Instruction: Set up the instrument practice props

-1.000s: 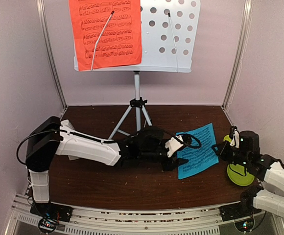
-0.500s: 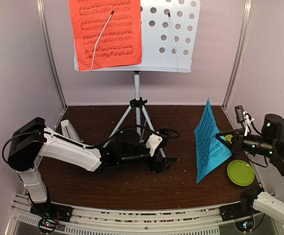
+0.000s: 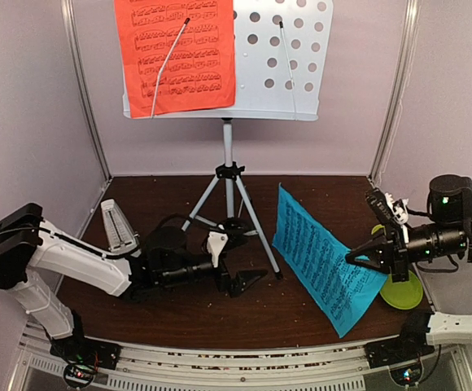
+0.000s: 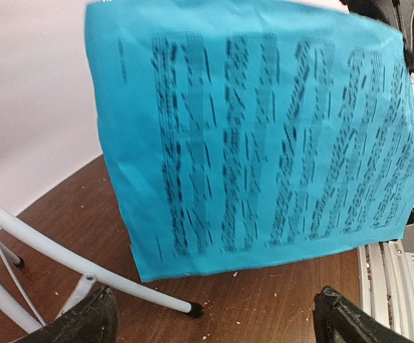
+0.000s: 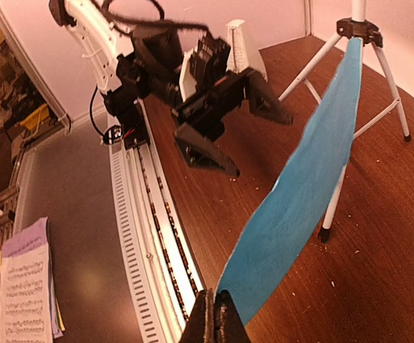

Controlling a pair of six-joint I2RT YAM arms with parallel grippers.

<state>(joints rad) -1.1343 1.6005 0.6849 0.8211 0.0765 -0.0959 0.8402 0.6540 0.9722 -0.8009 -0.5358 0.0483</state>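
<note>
The white perforated music-stand desk (image 3: 278, 57) stands at the back on its silver tripod (image 3: 228, 163), with the red sheet-music page (image 3: 175, 53) resting on it. My right gripper (image 3: 353, 259) is shut on one edge of the blue sheet-music page (image 3: 321, 261), which hangs slanted well above the table. In the right wrist view the right gripper (image 5: 218, 320) pinches the blue page (image 5: 300, 193) at its lower corner. My left gripper (image 3: 240, 275) is open and empty, well above the table, facing the blue page (image 4: 257, 136). The white metronome (image 3: 118, 226) stands upright at the left.
A lime-green plate (image 3: 404, 293) lies on the table under the right arm. A tripod leg (image 4: 86, 275) ends just ahead of the left gripper's fingers (image 4: 86, 318). White side posts and walls close in the table on both sides.
The left gripper opened wider and drew back to the left, away from the blue page. The right gripper lifted the page off the table and now holds it slanted toward the centre.
</note>
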